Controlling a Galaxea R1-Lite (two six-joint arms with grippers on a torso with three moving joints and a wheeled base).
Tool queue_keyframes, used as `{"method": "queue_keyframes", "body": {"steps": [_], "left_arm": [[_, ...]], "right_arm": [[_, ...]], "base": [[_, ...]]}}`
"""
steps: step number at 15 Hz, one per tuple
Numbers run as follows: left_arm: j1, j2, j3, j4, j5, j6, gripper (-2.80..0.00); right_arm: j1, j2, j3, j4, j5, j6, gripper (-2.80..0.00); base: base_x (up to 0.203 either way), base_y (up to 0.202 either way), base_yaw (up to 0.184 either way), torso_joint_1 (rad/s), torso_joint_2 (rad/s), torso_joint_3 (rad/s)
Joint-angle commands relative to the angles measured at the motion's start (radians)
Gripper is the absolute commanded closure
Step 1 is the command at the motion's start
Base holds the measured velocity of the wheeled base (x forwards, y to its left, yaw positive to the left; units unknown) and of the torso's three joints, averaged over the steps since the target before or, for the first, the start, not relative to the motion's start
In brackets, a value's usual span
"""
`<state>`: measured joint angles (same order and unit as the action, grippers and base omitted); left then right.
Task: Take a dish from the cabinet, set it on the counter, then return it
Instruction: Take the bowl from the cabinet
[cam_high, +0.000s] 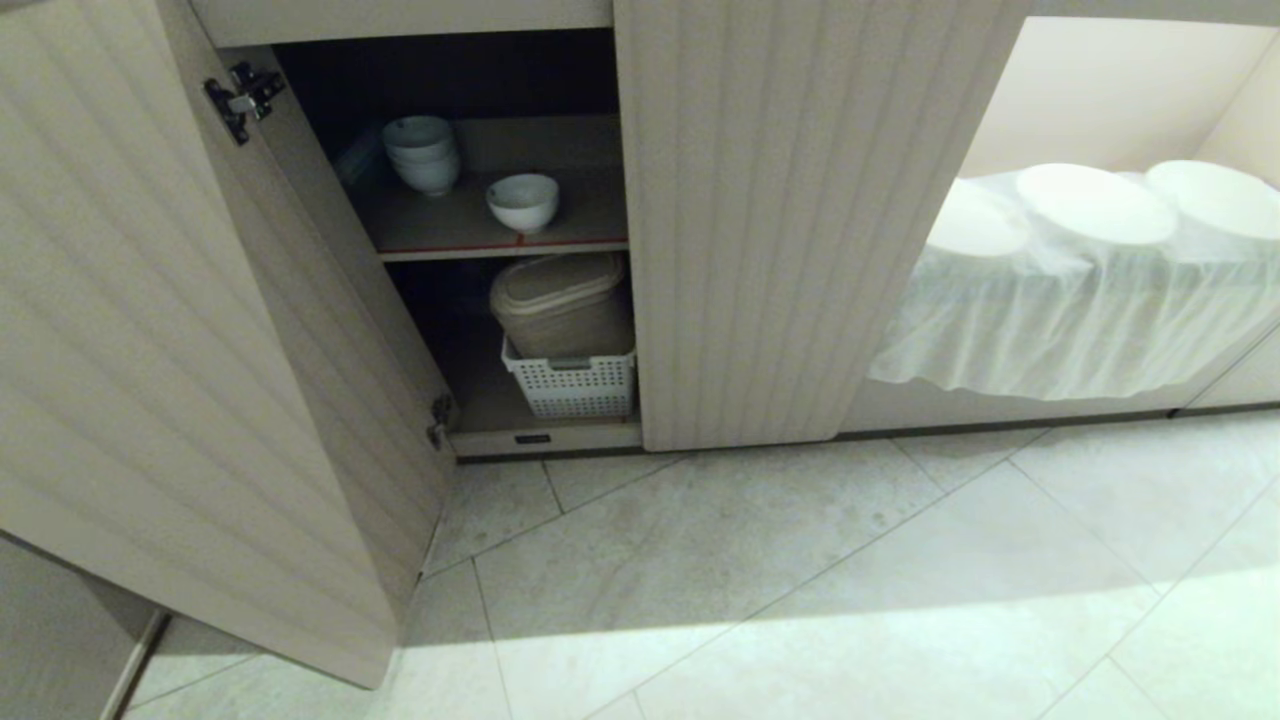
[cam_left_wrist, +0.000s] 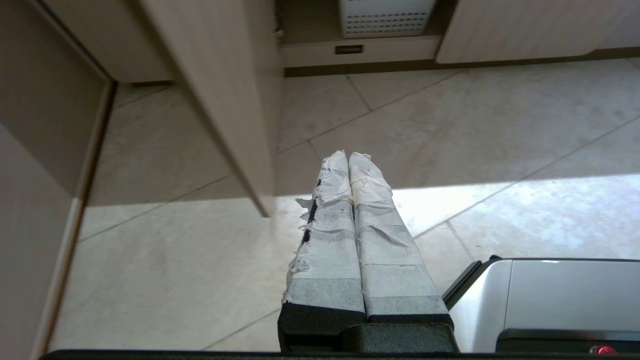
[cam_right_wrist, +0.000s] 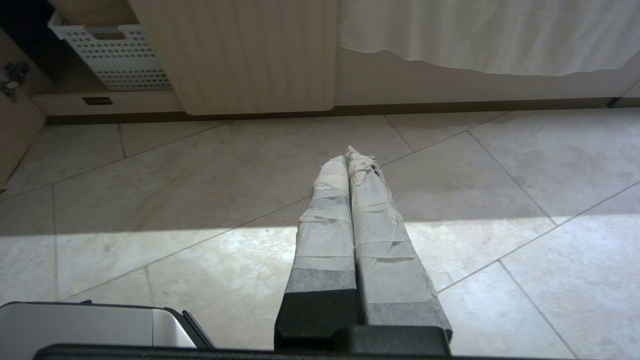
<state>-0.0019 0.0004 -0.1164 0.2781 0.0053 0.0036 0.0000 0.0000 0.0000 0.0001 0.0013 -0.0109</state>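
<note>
Single white dish (cam_high: 522, 201) on the upper shelf of the open cabinet (cam_high: 790, 200) (beside a stack of bowls (cam_high: 422, 152)), perforated basket (cam_high: 570, 385) below, left gripper (cam_left_wrist: 348, 156) and right gripper (cam_right_wrist: 351, 155) both clenched empty over the tiled floor (cam_high: 800, 580)

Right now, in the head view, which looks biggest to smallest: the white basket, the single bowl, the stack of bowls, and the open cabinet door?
1. Open cabinet door, though it is nearest the camera.
2. White basket.
3. Stack of bowls and single bowl look about alike, the stack slightly taller but farther back, so I won't rank them.
</note>
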Motion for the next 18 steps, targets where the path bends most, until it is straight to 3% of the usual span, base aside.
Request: {"method": "queue_keyframes", "body": {"steps": [1, 7, 18], "left_arm": [[0.000, 0.000, 0.000, 0.001, 0.001, 0.000, 0.00], [0.000, 0.000, 0.000, 0.002, 0.001, 0.001, 0.00], [0.000, 0.000, 0.000, 0.001, -0.001, 0.001, 0.00]], "right_arm": [[0.000, 0.000, 0.000, 0.000, 0.000, 0.000, 0.00], [0.000, 0.000, 0.000, 0.000, 0.000, -0.001, 0.00], [0.000, 0.000, 0.000, 0.000, 0.000, 0.000, 0.00]], "base": [[0.000, -0.196, 0.001, 0.000, 0.00, 0.005], [0.000, -0.176, 0.001, 0.004, 0.00, 0.004], [0.000, 0.000, 0.000, 0.000, 0.00, 0.000]]}}
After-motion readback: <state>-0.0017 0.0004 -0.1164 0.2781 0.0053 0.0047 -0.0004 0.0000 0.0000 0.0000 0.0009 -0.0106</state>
